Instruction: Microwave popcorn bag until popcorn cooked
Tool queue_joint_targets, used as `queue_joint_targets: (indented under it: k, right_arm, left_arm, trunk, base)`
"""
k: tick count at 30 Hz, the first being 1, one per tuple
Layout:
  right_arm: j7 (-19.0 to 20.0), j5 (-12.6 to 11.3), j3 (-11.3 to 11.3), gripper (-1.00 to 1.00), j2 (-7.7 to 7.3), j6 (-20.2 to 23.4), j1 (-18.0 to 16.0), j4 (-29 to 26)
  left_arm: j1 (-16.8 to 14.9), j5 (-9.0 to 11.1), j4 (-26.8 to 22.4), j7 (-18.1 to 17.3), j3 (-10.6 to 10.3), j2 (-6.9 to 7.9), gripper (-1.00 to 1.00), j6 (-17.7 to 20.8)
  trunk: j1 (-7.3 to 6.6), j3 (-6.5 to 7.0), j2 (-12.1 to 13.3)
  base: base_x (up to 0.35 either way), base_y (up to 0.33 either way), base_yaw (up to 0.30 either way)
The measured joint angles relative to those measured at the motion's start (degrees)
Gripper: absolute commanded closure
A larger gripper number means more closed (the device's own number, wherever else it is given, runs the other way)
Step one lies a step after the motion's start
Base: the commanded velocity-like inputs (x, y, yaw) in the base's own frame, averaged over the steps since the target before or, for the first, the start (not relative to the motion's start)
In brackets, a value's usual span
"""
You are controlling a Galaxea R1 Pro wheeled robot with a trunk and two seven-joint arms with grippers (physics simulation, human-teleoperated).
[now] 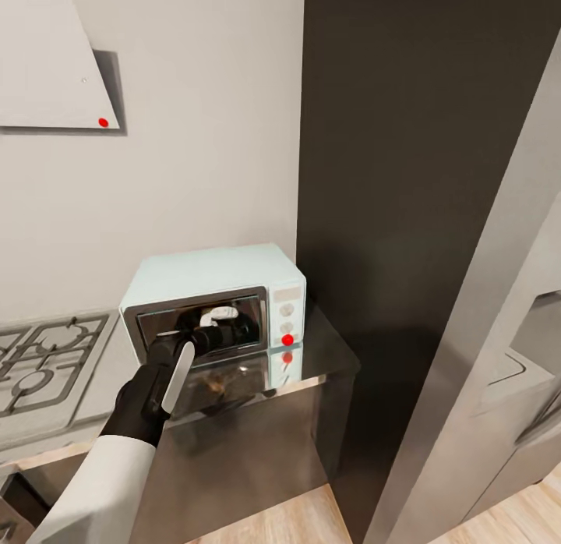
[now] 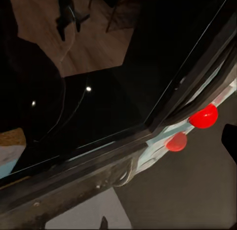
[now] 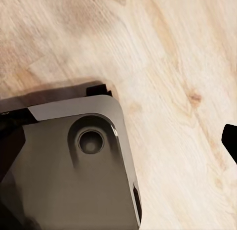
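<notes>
One arm, the left, stretches up from low left | its end effector (image 1: 216, 337) at the microwave (image 1: 214, 306) door's front, grip state unclear | microwave stands on the surface (image 1: 331, 357) | popcorn bag location unclear.
</notes>
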Motion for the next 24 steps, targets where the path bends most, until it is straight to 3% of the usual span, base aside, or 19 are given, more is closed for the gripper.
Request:
queue_joint_targets:
  k: [7, 9, 10, 21, 24]
  right_arm:
    - [0.0, 0.0, 0.0, -1.00, 0.00, 0.0, 0.0, 0.0]
    - [0.0, 0.0, 0.0, -1.00, -0.01, 0.0, 0.0, 0.0]
    - [0.0, 0.0, 0.0, -1.00, -0.01, 0.0, 0.0, 0.0]
    - [0.0, 0.0, 0.0, -1.00, -0.01, 0.0, 0.0, 0.0]
    - [0.0, 0.0, 0.0, -1.00, 0.10, -0.2, 0.0, 0.0]
  left_arm:
    - [0.0, 0.6, -1.0, 0.4, 0.0, -0.06, -1.00, 2.1]
    - [0.0, 0.7, 0.4, 0.6, 0.0, -0.36, -1.00, -3.9]
    - [0.0, -0.1, 0.0, 0.7, 0.0, -0.50, -1.00, -5.0]
    - [0.0, -0.2, 0.0, 0.9, -0.1, -1.86, -1.00, -5.1]
    - [0.0, -0.3, 0.0, 1.0, -1.1, -2.05, -1.00, -5.1]
  trunk:
    - [0.62, 0.00, 0.0]
    - [0.76, -0.01, 0.0]
    - [0.76, 0.00, 0.0]
    - [0.76, 0.00, 0.0]
    - [0.76, 0.00, 0.0]
  base:
    - [-0.051, 0.000, 0.000]
    - [-0.309, 0.000, 0.000]
    - [-0.328, 0.000, 0.000]
    - [-0.345, 0.000, 0.000]
    - [-0.347, 0.000, 0.000]
